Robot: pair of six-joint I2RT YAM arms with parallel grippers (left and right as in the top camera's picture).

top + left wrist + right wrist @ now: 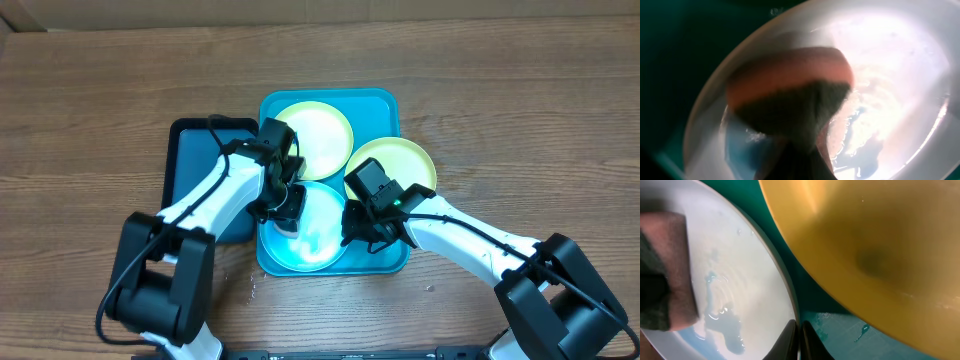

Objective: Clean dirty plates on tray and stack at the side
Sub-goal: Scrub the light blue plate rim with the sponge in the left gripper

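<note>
Jaws of the left gripper pinch a sponge. Those of the right gripper are closed on the rim of the near plate at its 3 o'clock edge, where the pale rim runs straight in between the two fingers.

On the wooden table the turquoise tray lies in the middle, and a dark navy tray sits just beside it at 9 o'clock, partly hidden by the left arm.

All three plates are on the turquoise tray. The far plate lies at 12 o'clock and the near plate at 6 o'clock. The right plate lies at 3 o'clock, riding over the tray's rim and partly off it. In the right wrist view its yellow upper face stands clear above the tray floor.

The sponge, orange with a dark green scouring face, presses on the near plate toward 9 o'clock. A wet blue smear glistens on the plate's pale centre, just beside the sponge.
</note>
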